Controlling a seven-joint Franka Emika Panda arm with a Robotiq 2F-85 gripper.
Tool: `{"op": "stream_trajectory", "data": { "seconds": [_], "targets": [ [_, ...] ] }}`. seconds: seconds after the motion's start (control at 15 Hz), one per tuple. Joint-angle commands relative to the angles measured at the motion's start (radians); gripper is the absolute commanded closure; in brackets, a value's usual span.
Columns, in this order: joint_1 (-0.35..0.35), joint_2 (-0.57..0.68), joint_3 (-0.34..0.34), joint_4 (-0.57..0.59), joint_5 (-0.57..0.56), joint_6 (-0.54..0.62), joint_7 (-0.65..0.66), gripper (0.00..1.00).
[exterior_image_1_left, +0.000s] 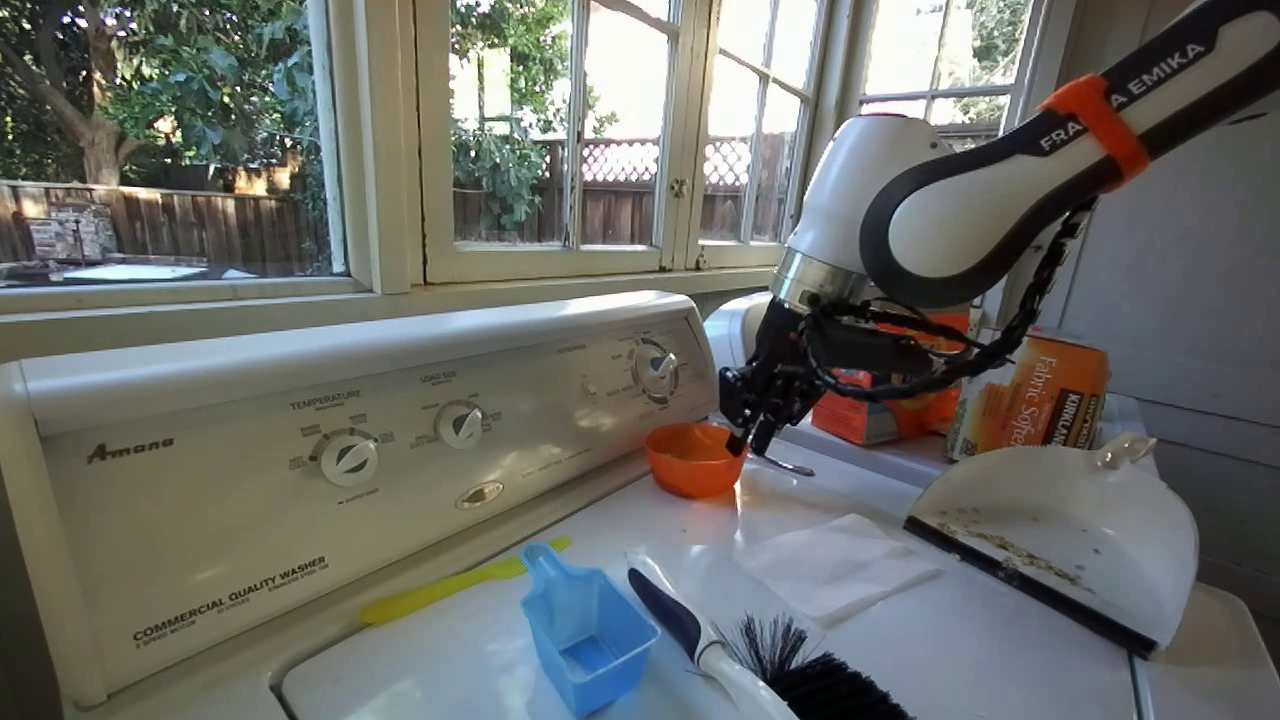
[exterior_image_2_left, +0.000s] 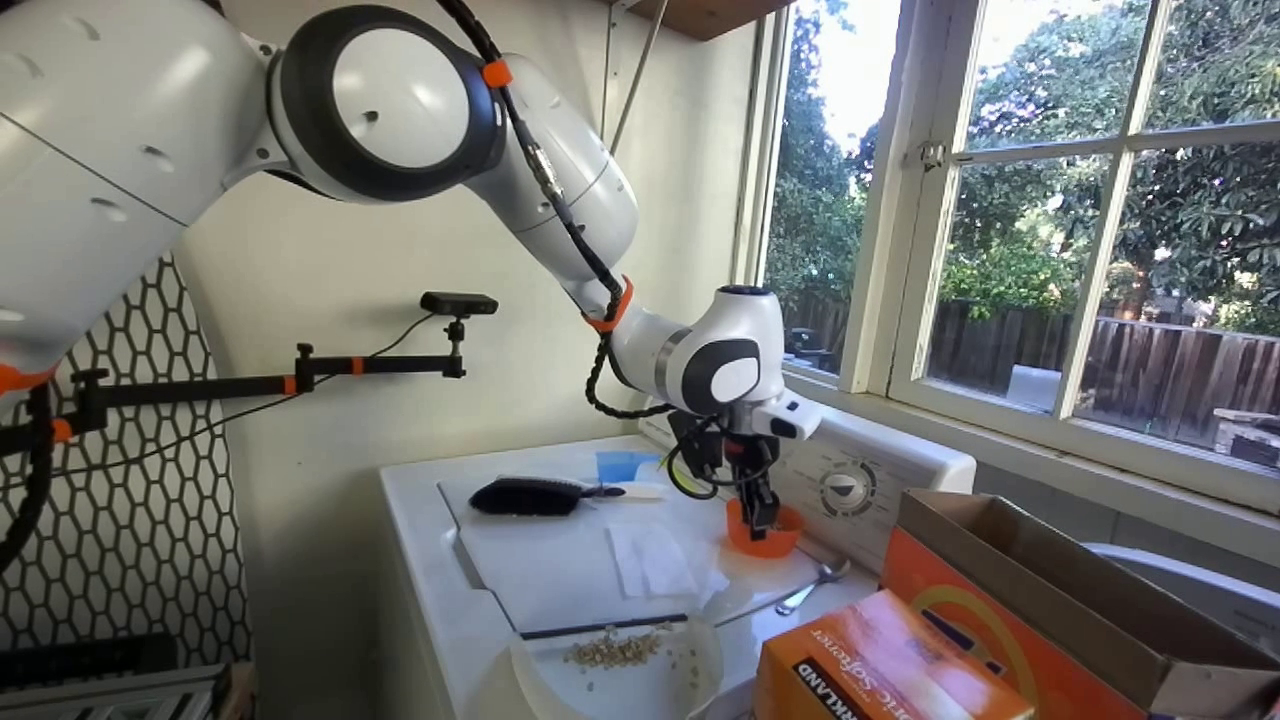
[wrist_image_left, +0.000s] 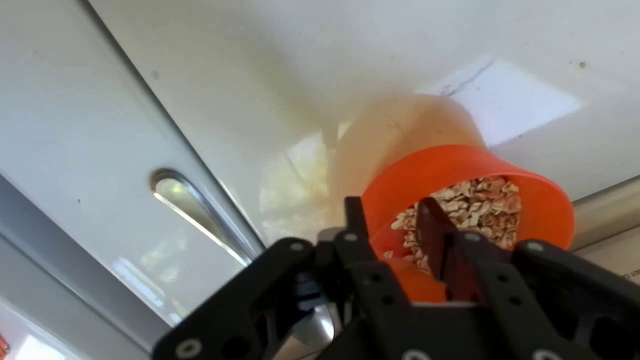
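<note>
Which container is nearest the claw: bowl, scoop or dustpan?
The orange bowl: the gripper is at its rim; the blue scoop and dustpan lie farther off.

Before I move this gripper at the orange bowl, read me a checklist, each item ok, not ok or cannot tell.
1. Orange bowl upright on the washer: ok.
2. One finger inside the bowl, one outside: ok, apparently.
3. Gripper closed on the bowl: not ok, fingers apart.
4. Spoon clear of the bowl: ok, lying apart.
5. Fingertips touching the flakes: cannot tell.
6. Dustpan empty: not ok, loose flakes inside.
</note>
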Motion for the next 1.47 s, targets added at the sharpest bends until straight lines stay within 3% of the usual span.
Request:
{"op": "stream_trajectory", "data": {
  "seconds": [0.0,0.07,0.93,1.4],
  "targets": [
    [0.002,0.019,0.004,0.019,-0.004,-0.007,-0.005,0.95],
    [-0.005,0.017,0.012,0.016,0.002,-0.013,-0.017,1.0],
    [-0.131,-0.028,0.176,-0.045,0.084,-0.086,-0.383,0.99],
    [-0.174,-0.076,0.212,-0.138,0.099,-0.062,-0.526,0.99]
  ]
}}
